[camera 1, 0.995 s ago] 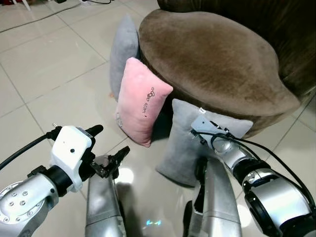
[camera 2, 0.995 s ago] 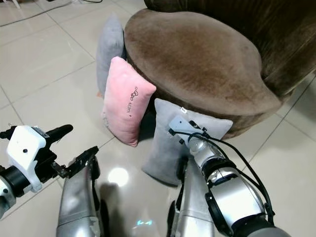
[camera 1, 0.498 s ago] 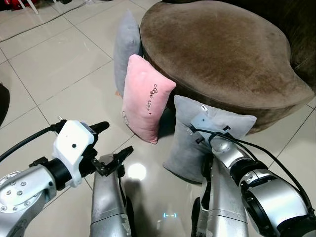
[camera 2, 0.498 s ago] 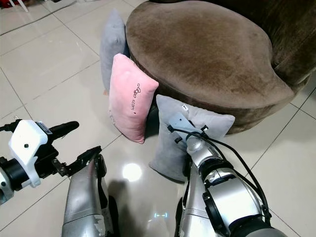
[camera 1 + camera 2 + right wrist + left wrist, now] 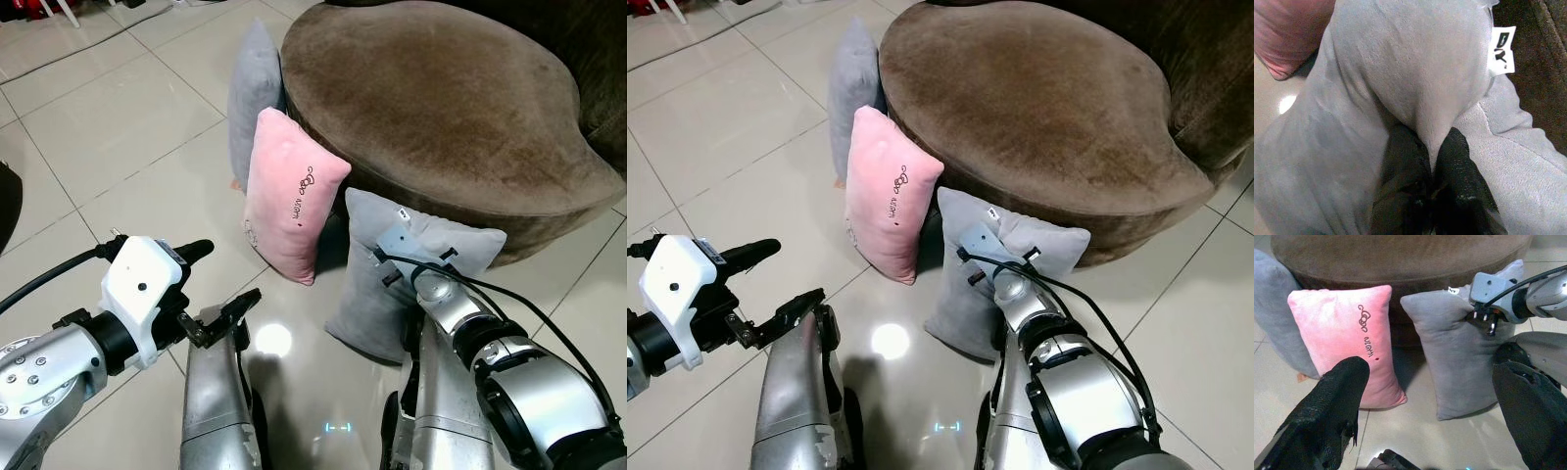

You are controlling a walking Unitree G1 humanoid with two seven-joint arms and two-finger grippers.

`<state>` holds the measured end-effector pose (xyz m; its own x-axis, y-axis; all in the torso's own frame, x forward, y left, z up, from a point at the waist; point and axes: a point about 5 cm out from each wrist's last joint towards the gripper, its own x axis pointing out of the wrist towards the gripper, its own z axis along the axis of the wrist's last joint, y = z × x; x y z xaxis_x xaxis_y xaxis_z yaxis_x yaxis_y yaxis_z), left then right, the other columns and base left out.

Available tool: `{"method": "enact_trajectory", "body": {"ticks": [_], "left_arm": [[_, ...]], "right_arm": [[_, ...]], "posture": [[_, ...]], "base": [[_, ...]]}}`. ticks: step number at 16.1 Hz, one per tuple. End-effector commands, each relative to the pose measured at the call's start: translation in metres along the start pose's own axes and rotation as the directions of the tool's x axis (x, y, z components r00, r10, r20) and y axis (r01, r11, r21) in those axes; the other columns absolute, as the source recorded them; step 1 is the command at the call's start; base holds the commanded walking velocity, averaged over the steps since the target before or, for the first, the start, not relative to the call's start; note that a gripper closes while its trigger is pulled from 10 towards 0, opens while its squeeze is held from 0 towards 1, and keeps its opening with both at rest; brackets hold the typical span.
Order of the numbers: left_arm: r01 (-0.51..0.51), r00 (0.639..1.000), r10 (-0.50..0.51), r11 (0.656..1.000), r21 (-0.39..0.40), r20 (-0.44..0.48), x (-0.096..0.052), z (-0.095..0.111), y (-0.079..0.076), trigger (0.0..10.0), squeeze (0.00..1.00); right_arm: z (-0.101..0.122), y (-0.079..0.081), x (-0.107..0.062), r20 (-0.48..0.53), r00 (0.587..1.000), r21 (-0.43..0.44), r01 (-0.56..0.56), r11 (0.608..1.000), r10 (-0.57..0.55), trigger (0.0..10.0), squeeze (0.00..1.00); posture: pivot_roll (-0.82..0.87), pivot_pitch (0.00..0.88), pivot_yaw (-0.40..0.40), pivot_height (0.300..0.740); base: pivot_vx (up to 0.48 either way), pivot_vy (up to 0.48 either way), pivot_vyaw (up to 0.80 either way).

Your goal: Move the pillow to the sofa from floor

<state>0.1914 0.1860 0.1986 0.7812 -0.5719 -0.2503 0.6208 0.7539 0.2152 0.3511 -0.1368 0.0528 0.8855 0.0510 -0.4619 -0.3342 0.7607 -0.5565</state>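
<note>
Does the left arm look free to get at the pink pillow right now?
Probably yes. The left gripper is open and faces the pink pillow across bare floor tile. The right gripper is pinching the grey pillow beside it, off that path.

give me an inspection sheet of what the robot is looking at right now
Surface: tiled floor, glossy, with a light reflection.
Job's things: near grey pillow upright on the floor, leaning on the brown sofa.
Clutter: pink pillow and far grey pillow, both upright against the sofa.
Grippers: right gripper pinching a fold of the near grey pillow; left gripper open, apart from the pillows.
Cables: black cable at the left wrist.
Surroundings: white stool legs, red items and a cable on the floor at the far left.
</note>
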Motion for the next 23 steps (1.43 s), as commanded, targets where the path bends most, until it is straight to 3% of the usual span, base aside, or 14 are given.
{"method": "enact_trajectory", "body": {"ticks": [1, 5, 7, 11, 13, 15, 17, 18, 19, 20, 21, 23], "left_arm": [[-0.011, 1.000, 0.011, 1.000, 0.004, -0.022, -0.001, -0.006, 0.000, 10.0, 0.00], [-0.052, 0.998, 0.051, 0.999, -0.004, -0.023, 0.005, -0.018, 0.001, 10.0, 0.00], [-0.122, 0.992, 0.122, 0.992, 0.001, -0.009, 0.007, -0.021, 0.008, 10.0, 0.00], [-0.267, 0.963, 0.268, 0.963, -0.020, 0.037, 0.014, -0.025, 0.020, 10.0, 0.00], [-0.326, 0.942, 0.324, 0.945, 0.004, 0.081, 0.025, -0.019, 0.024, 10.0, 0.00], [-0.360, 0.925, 0.358, 0.933, -0.010, 0.126, 0.033, -0.010, 0.031, 10.0, 0.00], [-0.400, 0.903, 0.398, 0.916, -0.024, 0.163, 0.035, -0.002, 0.035, 10.0, 0.00], [-0.457, 0.860, 0.461, 0.887, -0.073, 0.217, 0.041, 0.011, 0.039, 10.0, 0.00], [-0.476, 0.848, 0.483, 0.875, -0.087, 0.221, 0.043, 0.011, 0.039, 10.0, 0.00], [-0.493, 0.839, 0.501, 0.865, -0.092, 0.211, 0.046, 0.008, 0.039, 10.0, 0.00], [-0.511, 0.831, 0.519, 0.854, -0.094, 0.198, 0.049, 0.005, 0.038, 10.0, 0.00], [-0.524, 0.826, 0.527, 0.849, -0.075, 0.198, 0.051, 0.003, 0.037, 10.0, 0.00]], "right_arm": [[-0.005, 0.017, -0.002, 0.007, 0.998, 0.084, -0.060, 0.995, 0.060, 0.0, 0.00], [0.010, 0.017, -0.004, 0.150, 0.988, 0.177, -0.074, 0.981, 0.047, 0.0, 0.00], [0.019, 0.002, -0.006, 0.240, 0.970, 0.260, -0.038, 0.965, -0.026, 0.0, 0.00], [0.041, -0.042, -0.024, 0.413, 0.889, 0.385, 0.024, 0.922, -0.196, 0.0, 0.00], [0.067, -0.095, -0.063, 0.518, 0.785, 0.455, 0.084, 0.887, -0.340, 0.0, 0.00], [0.082, -0.122, -0.085, 0.543, 0.733, 0.519, 0.091, 0.850, -0.410, 0.0, 0.00], [0.101, -0.139, -0.113, 0.570, 0.670, 0.594, 0.064, 0.802, -0.475, 0.0, 0.00], [0.118, -0.143, -0.143, 0.571, 0.636, 0.673, -0.001, 0.740, -0.519, 10.0, 0.00], [0.120, -0.136, -0.145, 0.580, 0.636, 0.666, -0.010, 0.745, -0.509, 10.0, 0.00], [0.119, -0.123, -0.143, 0.582, 0.663, 0.640, -0.016, 0.768, -0.471, 10.0, 0.00], [0.113, -0.108, -0.139, 0.557, 0.699, 0.643, -0.021, 0.766, -0.449, 10.0, 0.00], [0.109, -0.089, -0.135, 0.544, 0.716, 0.672, -0.059, 0.738, -0.438, 10.0, 0.00]], "posture": [[0.14, 0.146, 0.073, 0.470], [0.13, 0.068, 0.050, 0.470], [0.12, 0.038, 0.034, 0.470], [0.06, 0.000, 0.019, 0.470], [0.03, 0.000, 0.014, 0.470], [0.00, 0.000, 0.021, 0.470], [-0.01, 0.000, 0.023, 0.470], [-0.02, 0.000, 0.028, 0.470], [-0.03, 0.000, 0.027, 0.470], [-0.03, 0.000, 0.027, 0.470], [-0.02, 0.000, 0.023, 0.470], [-0.01, 0.000, 0.021, 0.490]], "base": [[0.000, 0.000, 0.00], [0.000, 0.000, 0.00], [0.000, 0.000, 0.00], [0.000, 0.000, 0.00], [0.000, 0.000, 0.00], [0.000, 0.000, 0.00], [0.000, 0.000, 0.00], [0.000, 0.000, 0.00], [0.000, 0.000, 0.00], [0.000, 0.000, 0.00], [0.000, 0.000, 0.00], [0.000, 0.000, 0.00]]}}
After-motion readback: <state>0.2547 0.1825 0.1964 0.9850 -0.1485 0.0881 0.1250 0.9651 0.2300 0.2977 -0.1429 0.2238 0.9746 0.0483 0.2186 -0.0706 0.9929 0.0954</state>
